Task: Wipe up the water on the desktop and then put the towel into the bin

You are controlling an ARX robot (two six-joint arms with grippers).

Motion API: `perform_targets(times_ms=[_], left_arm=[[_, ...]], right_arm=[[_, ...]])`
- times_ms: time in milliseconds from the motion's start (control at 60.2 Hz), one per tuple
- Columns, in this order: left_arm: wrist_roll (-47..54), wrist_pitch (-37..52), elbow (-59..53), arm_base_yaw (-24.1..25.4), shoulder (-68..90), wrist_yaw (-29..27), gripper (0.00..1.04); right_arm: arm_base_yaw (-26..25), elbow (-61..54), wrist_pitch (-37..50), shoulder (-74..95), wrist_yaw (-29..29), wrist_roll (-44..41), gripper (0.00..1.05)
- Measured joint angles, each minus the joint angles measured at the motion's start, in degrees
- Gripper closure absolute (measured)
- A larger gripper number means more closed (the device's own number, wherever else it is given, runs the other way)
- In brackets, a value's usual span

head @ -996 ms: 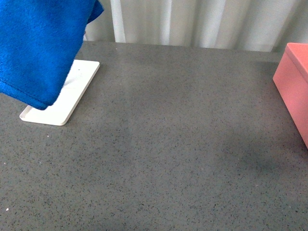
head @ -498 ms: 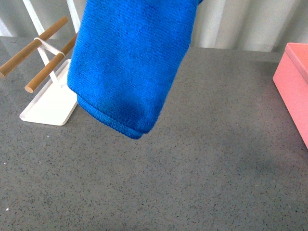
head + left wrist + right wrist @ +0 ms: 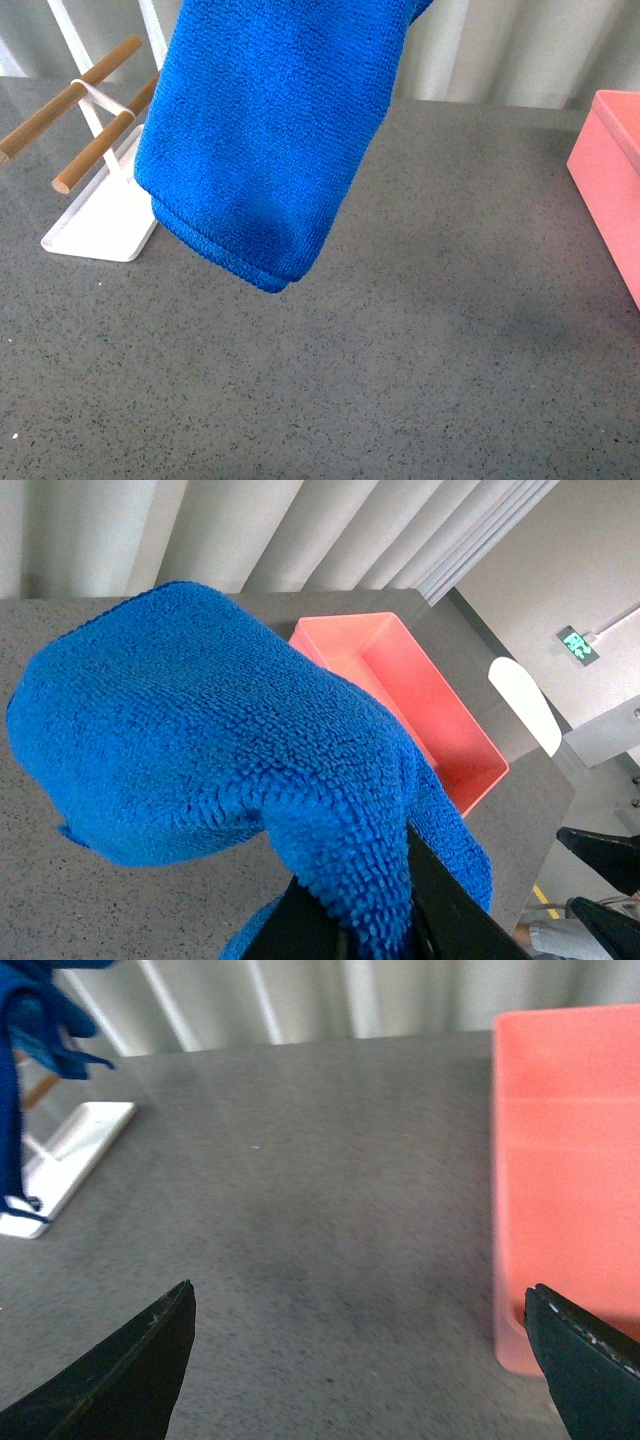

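Currently the left tool (image 3: 372,932) is clamped on a bunched fold of the blue microfibre towel (image 3: 265,140). Its dark fingers (image 3: 290,942) sit either side of the cloth in the left wrist view. Towel hangs in the air over the far-left part of the speckled grey surface (image 3: 420,360). It drapes down in front of the white tray (image 3: 95,228) with wooden rods (image 3: 60,105) at the far-left corner, hiding part of both in the front view. Lower end is folded double, and the lowest hem looks clear of the surface, though contact is hard to judge. Pink bin (image 3: 608,175) sits at the right edge, open top up, well apart from the towel. Right tool (image 3: 350,1360) is spread wide with nothing between its fingertips. It hovers above the surface just beside the bin's long wall.
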Motion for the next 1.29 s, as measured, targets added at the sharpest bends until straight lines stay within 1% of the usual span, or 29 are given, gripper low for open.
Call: perform_targets(times_ms=[33,116,149,183,199,232,398,531,664,929,1095,1178,1245,1278,1295], left_arm=[[-0.02,0.02,0.00,0.00,0.00,-0.02,1.00],[0.00,0.02,0.00,-0.02,0.00,0.02,1.00],[0.00,0.02,0.00,-0.02,0.00,0.02,1.00],[-0.02,0.02,0.00,-0.02,0.00,0.02,1.00],[-0.02,0.02,0.00,-0.02,0.00,0.02,1.00],[-0.02,0.02,0.00,-0.02,0.00,0.02,1.00],[-0.02,0.02,0.00,-0.02,0.00,0.02,1.00],[-0.02,0.02,0.00,-0.02,0.00,0.02,1.00],[-0.02,0.02,0.00,-0.02,0.00,0.00,1.00],[-0.02,0.02,0.00,-0.02,0.00,0.00,1.00],[-0.04,0.02,0.00,-0.02,0.00,0.00,1.00],[-0.04,0.02,0.00,-0.02,0.00,0.00,1.00],[-0.02,0.02,0.00,-0.02,0.00,-0.02,1.00],[-0.04,0.02,0.00,0.00,0.00,-0.04,1.00],[-0.04,0.02,0.00,0.00,0.00,-0.04,1.00]], right_arm=[[0.74,1.46,3.30,4.98,-3.21,-0.94,0.07],[2.86,4.52,6.62,13.75,-8.59,-2.80,0.07],[4.39,6.21,7.65,18.86,-11.58,-4.00,0.07],[5.68,7.32,8.41,22.62,-13.38,-4.63,0.07],[6.97,8.39,8.96,26.14,-15.78,-5.57,0.07],[8.72,9.88,9.88,30.45,-18.18,-6.38,0.07],[16.26,16.15,17.81,44.13,-24.26,-7.98,0.07],[20.37,20.85,22.97,50.99,-23.71,-7.17,0.07],[22.75,25.00,26.51,56.57,-24.28,-5.81,0.07],[25.59,34.62,28.59,64.28,-26.69,-3.54,0.07],[27.10,40.04,28.41,67.65,-25.79,-2.29,0.07],[27.85,41.88,29.64,68.91,-25.68,-1.29,0.07],[28.50,43.39,29.99,69.85,-24.59,-0.44,0.07],[28.92,44.35,29.79,70.44,-23.56,0.22,0.10],[29.16,44.89,29.75,70.75,-22.43,0.79,0.13]])
